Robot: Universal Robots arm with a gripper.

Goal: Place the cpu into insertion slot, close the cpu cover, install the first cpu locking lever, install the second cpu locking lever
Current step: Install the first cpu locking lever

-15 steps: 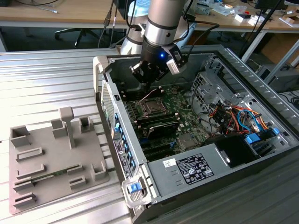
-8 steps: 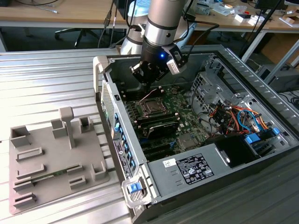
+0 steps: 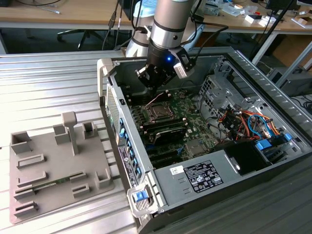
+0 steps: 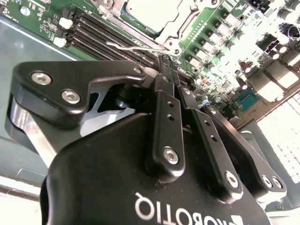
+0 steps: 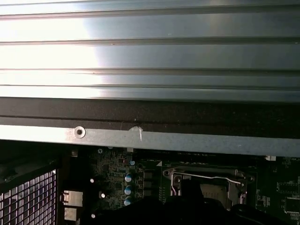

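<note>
open computer case (image 3: 168, 192) on a ribbed table (image 3: 58, 83). inside, cpu (image 4: 147, 11) lies flat, face up, in the slot (image 3: 148, 111) on the motherboard (image 3: 192, 114), cover (image 4: 174, 33) down around it. claw (image 4: 164, 61) hangs just above, clenched, empty.

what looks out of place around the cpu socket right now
One thin wire locking lever beside the cpu cover seems to stick out loose toward the memory slots, not tucked against the frame. The tool sits right by it. Nothing else looks askew.
</note>
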